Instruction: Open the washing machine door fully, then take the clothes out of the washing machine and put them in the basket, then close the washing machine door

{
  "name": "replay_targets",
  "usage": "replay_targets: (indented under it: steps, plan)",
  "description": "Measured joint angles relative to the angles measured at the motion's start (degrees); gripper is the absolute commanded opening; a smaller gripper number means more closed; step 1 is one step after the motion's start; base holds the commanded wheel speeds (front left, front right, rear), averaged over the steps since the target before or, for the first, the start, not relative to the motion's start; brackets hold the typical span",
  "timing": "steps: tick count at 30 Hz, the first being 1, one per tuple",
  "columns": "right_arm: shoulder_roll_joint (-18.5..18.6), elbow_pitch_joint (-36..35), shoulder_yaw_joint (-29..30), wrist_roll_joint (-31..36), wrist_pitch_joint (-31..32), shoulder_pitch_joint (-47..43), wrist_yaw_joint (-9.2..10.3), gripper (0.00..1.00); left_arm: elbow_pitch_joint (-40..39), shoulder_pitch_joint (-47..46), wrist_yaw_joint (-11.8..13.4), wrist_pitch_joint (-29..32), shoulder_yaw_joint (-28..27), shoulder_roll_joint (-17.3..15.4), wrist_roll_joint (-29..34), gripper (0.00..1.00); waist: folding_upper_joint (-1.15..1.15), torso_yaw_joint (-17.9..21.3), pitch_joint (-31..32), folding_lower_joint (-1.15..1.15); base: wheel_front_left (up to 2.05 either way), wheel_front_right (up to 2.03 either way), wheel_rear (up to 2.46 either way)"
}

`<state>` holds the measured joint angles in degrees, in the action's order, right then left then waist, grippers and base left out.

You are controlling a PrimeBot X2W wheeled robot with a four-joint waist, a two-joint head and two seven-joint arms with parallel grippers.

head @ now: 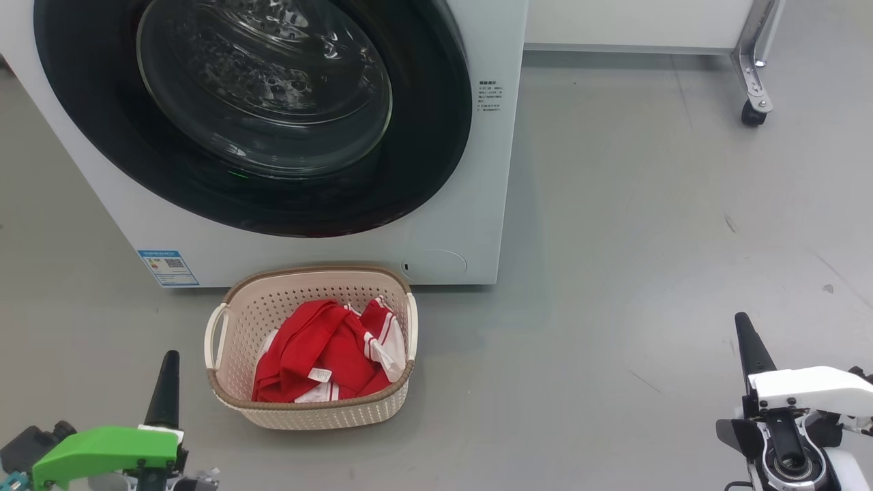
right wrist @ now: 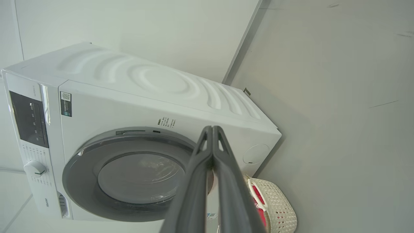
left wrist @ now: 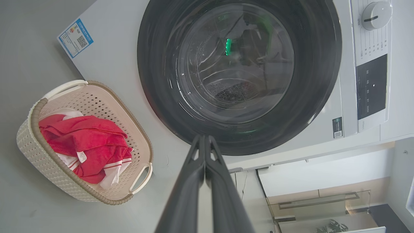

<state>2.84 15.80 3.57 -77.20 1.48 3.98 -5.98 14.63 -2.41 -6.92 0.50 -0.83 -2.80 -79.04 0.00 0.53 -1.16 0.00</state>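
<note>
- basket: cream, perforated, brown rim, two pale side handles. Upright on the floor, just in front of the washer's bottom edge, below the door. Touching the washer or not: cannot tell.
- clothes: red with white stripe trim, bunched inside the basket, heaped toward its near right side. A small white tag faces up.
- washer: white front-loader. Blue label at the front's lower left corner, round cover at its lower right.
- door: shut, flush with the washer's front. Wide black rim, bulging glass centre.
- drum: perforated steel, seen through the glass. Reflections and a green glint cover the rest, so its contents cannot be read.
- left wrist view: knob and dark panel on the washer's control strip.
- floor: grey, smooth, a few scuffs and faint lines.
- wall: plain white, behind the washer.
- right of the washer: a white unit on a metal leg with a black caster.
- left gripper: lower left, green housing. Fingers pressed together with nothing between them, pointing toward the washer; left of the basket and apart from it.
- right gripper: lower right, white housing. Fingers closed tight, empty, over bare floor, well apart from the basket.
</note>
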Motion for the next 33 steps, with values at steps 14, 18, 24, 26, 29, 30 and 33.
replay_targets:
  steps: [14, 18, 24, 26, 29, 30, 33]
  plan:
    - [0.0, 0.0, 2.2, -10.0, 2.6, 0.1, -0.51, 0.0, 0.3, -0.3, 0.0, 2.5, -0.9, -0.2, -9.7, 0.0, 0.0, -0.4, 0.7, 0.0, 0.0, 0.0, 0.0]
    - [-0.1, 0.0, 2.8, -12.8, 3.5, 0.1, -0.57, 0.0, 0.4, -0.3, 0.0, 3.3, -1.1, -0.2, -12.6, 0.0, 0.0, -0.5, 0.9, 0.0, 0.0, 0.0, 0.0]
    - [-0.1, 0.0, 3.3, -15.1, 4.1, 0.1, -0.98, 0.0, 0.4, -0.3, 0.0, 4.0, -1.2, -0.3, -14.9, 0.0, 0.0, -0.5, 1.0, 0.0, 0.0, 0.0, 0.0]
    - [-0.1, 0.0, 3.3, -15.1, 4.1, 0.1, -0.98, 0.0, 0.4, -0.3, 0.0, 4.0, -1.2, -0.3, -15.1, 0.0, 0.0, -0.5, 1.0, 0.0, 0.0, 0.0, 0.0]
    - [-0.1, 0.0, 3.3, -15.1, 4.1, 0.1, -0.98, 0.0, 0.5, -0.3, 0.0, 4.0, -1.3, -0.3, -15.1, 0.0, 0.0, -0.5, 1.0, 0.0, 0.0, 0.0, 0.0]
    - [-0.1, 0.0, 3.3, -15.1, 4.1, 0.1, -0.98, 0.0, 0.5, -0.3, 0.0, 4.0, -1.3, -0.3, -15.1, 0.0, 0.0, -0.5, 1.0, 0.0, 0.0, 0.0, 0.0]
    - [-0.1, 0.0, 3.3, -15.1, 4.1, 0.1, -0.98, 0.0, 0.5, -0.3, 0.0, 4.0, -1.3, -0.3, -15.1, 0.0, 0.0, -0.5, 1.0, 0.0, 0.0, 0.0, 0.0]
